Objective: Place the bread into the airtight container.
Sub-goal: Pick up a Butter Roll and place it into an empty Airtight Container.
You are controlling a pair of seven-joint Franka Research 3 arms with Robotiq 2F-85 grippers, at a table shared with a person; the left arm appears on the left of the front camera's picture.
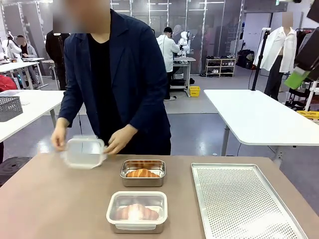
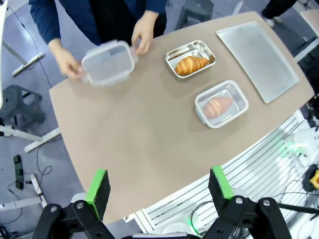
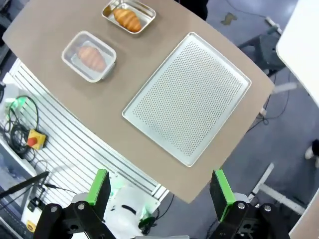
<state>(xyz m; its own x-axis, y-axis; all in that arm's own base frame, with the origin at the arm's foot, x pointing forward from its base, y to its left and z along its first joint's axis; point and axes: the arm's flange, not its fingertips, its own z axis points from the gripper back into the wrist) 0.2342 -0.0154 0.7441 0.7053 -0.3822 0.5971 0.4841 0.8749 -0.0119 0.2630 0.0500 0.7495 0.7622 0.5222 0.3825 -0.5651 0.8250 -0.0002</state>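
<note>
A croissant (image 1: pixel 143 173) lies in an open steel container (image 1: pixel 123 180) at the table's middle, also seen in the left wrist view (image 2: pixel 190 63) and the right wrist view (image 3: pixel 126 19). Nearer to me, a second croissant (image 1: pixel 136 212) rests inside a container closed with a clear lid (image 2: pixel 219 105) (image 3: pixel 90 57). The person holds another clear plastic lid (image 1: pixel 84 152) (image 2: pixel 108 62) in both hands above the far left of the table. My left gripper (image 2: pixel 159 191) and right gripper (image 3: pixel 159 191) hang high above the table, both open with nothing between the fingers.
A perforated metal tray (image 1: pixel 244 199) (image 2: pixel 259 57) (image 3: pixel 189 99) lies on the right side of the brown table (image 1: pixel 50 199). The person stands at the far edge. White tables stand behind on both sides.
</note>
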